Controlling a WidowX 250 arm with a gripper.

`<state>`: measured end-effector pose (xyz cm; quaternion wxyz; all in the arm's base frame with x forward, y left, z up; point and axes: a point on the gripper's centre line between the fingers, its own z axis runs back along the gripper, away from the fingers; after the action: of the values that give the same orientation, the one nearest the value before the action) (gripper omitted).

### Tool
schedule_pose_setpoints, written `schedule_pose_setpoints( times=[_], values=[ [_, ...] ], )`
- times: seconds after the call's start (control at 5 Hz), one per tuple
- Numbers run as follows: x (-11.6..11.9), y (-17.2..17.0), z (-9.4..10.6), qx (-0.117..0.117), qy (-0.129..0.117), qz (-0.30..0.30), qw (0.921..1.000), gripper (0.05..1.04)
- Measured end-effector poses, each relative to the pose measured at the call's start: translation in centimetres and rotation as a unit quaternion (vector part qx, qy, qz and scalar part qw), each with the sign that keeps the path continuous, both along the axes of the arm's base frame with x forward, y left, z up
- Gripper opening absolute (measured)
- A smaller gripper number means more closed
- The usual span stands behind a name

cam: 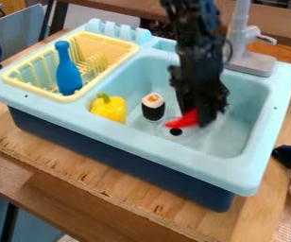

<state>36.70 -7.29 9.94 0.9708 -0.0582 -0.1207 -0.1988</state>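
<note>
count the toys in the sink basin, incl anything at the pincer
3 that I can see: a yellow pepper near the yellow rack, a sushi roll beside it, and a red object at the pincer, near the drain. The arm may hide others.

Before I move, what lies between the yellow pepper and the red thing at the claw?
A sushi roll stands in the sink between the yellow pepper and the red thing at the claw; the camera view shows it.
</note>
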Motion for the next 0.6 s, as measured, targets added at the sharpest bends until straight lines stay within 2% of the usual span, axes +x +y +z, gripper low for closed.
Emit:
schedule_pose_setpoints(
  times=[0.2, 0.6],
  values=[
    [-0.5, 0.7, 0.0, 0.003, 0.002, 0.009, 1.0, 0.434],
    [-0.9, 1.7, -0.7, -0.01, 0.012, 0.024, 0.9996, 0.434]
  ],
)
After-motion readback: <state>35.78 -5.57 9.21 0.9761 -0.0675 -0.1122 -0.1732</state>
